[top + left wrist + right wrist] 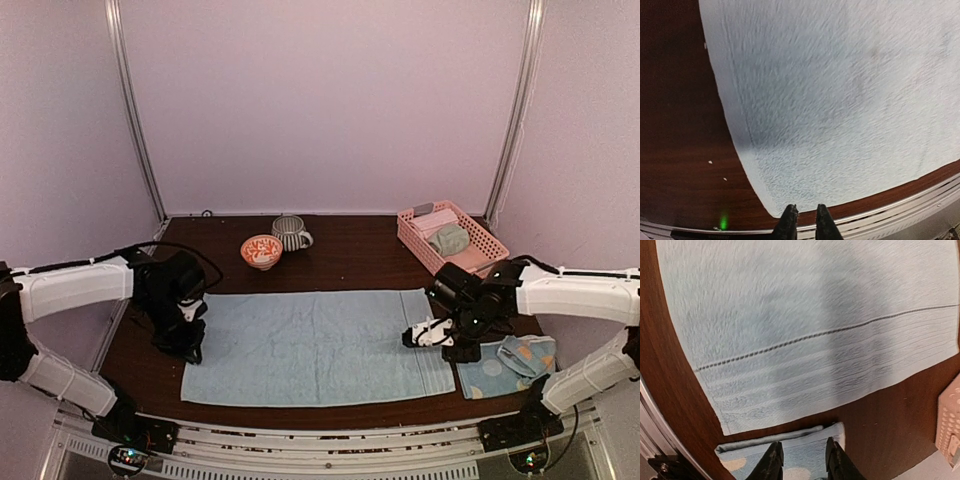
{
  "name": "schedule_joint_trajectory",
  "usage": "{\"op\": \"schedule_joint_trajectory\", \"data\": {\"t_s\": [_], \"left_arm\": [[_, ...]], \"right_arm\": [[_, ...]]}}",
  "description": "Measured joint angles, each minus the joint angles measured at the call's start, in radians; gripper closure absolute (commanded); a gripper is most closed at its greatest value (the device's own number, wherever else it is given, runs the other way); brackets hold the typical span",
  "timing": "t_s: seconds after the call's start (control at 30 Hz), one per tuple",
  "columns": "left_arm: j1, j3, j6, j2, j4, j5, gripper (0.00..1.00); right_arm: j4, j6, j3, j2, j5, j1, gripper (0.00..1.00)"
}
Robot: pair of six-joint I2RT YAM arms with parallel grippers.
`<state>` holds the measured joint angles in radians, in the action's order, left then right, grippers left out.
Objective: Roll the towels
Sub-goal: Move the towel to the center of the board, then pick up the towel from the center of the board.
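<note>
The plain light blue towel [315,345] lies spread flat in the lower middle of the top view, its long side running left to right across the dark wooden table [350,260] and its lower edge close to the table's front rim. It looks like soft, light terry with a fuzzy nap, and its right short end carries a stitched line and flat woven bands. Cloth this limp will likely sag and bunch, so taking both corners of one short end, along that firmer banded hem, seems best for starting a tight roll. The left gripper [805,223] hovers by the towel's lower left corner, its fingers a narrow slit apart and holding nothing. The right gripper [801,460] hangs just past the banded end, fingers moderately apart and empty, above a folded dotted towel [505,365] at the lower right. At the upper right a pink lattice basket [425,245] holds a grey-green towel [450,240] and a pale pink towel [432,226]. A patterned bowl [261,251] and a striped mug [290,232] sit at the upper middle.
</note>
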<state>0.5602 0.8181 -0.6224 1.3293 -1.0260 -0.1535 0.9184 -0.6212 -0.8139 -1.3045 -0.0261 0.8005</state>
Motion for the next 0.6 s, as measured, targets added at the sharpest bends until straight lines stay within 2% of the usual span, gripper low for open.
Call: {"op": "schedule_joint_trajectory", "data": {"t_s": [0.1,0.23,0.4,0.6], "left_arm": [[-0.003,0.131,0.041,-0.010,0.005,0.046,0.61],[-0.055,0.232,0.095,-0.011,0.072,0.114,0.51],[-0.174,0.239,0.181,0.024,0.191,0.132,0.45],[-0.218,0.239,0.244,0.155,0.328,0.119,0.45]], "right_arm": [[0.000,0.031,-0.111,0.023,0.032,-0.040,0.62],[-0.025,0.089,-0.235,-0.010,0.088,-0.177,0.61],[-0.070,0.188,-0.350,-0.172,0.178,-0.352,0.65],[-0.103,0.286,-0.416,-0.356,0.264,-0.470,0.68]]}}
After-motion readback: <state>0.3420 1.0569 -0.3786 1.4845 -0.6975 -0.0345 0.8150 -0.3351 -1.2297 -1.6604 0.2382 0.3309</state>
